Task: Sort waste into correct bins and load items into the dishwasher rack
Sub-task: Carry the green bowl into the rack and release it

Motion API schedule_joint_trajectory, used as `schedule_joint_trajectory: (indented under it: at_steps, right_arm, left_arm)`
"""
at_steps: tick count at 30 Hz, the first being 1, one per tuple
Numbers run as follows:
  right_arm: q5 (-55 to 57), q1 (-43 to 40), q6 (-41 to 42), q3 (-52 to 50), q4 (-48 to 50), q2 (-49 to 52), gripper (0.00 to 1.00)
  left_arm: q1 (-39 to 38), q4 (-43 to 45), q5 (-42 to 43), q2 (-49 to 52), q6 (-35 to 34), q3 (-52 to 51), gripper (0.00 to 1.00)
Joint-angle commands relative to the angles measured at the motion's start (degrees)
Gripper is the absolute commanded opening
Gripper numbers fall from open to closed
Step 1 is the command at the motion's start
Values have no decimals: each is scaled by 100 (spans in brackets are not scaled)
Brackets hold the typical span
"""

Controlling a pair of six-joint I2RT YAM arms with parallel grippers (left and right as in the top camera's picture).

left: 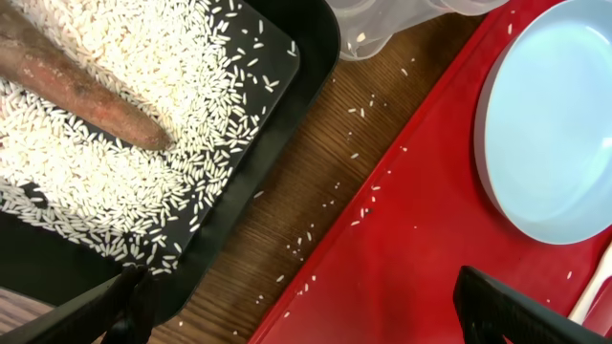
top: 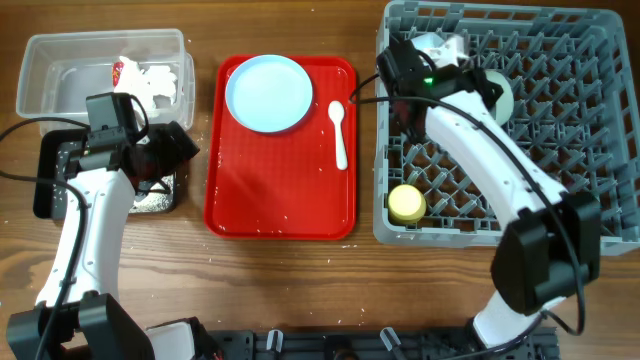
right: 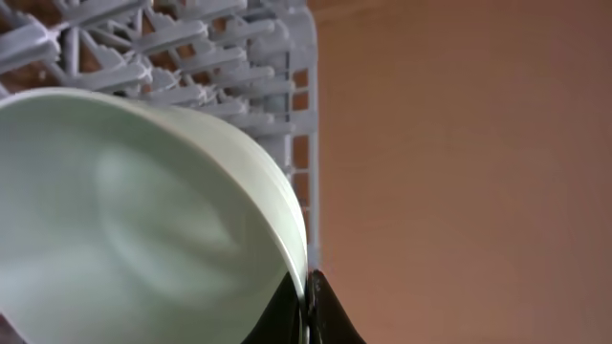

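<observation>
Mint-green bowl (right: 124, 220): my right pincer (right: 306, 311) is clamped on its rim, one dark fingertip on each face of the wall. The bowl is held tipped on edge above the pegs of the rack (top: 600, 120), in the far part on the side toward the red tray (top: 280, 200). A yellow cup (top: 407, 203) sits in the rack's near corner on that same side.

My left pincer (left: 296, 315) hangs with its jaws spread wide and nothing between them, over the strip of table (left: 287, 191) between the black tray (left: 306, 38) and the red tray. Rice (left: 143, 115) covers much of the black tray's floor around the root (left: 76, 86), and stray grains dot the table and the red tray.

The plate (top: 268, 93) lies at the red tray's far end, with the spoon (top: 339, 130) beside it but not touching. Beyond the black tray, the tub (top: 60, 85) holds the wrapper (top: 119, 70) and napkins (top: 160, 82).
</observation>
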Motion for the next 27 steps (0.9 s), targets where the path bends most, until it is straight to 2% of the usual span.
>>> schedule_joint_trajectory:
  at_steps: [1, 3, 7, 10, 13, 18, 27]
  right_arm:
    - [267, -11, -1462, 15, 647, 168, 4]
    - [127, -4, -1838, 15, 953, 195, 4]
    - [-15, 144, -2011, 15, 1255, 197, 5]
    - [-160, 181, -1974, 15, 1250, 254, 4]
    - [417, 160, -1961, 15, 1255, 385, 4]
    - [487, 149, -1917, -37, 1252, 518, 4]
    - [-136, 756, -1668, -286, 789, 518, 4]
  left_arm:
    - [-26, 15, -55, -39, 48, 98, 100]
    - [-26, 15, -55, -39, 48, 98, 100]
    - [-26, 15, -55, -39, 48, 98, 100]
    - [-26, 15, -55, -39, 48, 98, 100]
    - [-26, 15, -55, -39, 48, 98, 100]
    - [-26, 15, -55, -39, 48, 98, 100]
    - [-26, 15, -55, -39, 48, 98, 100]
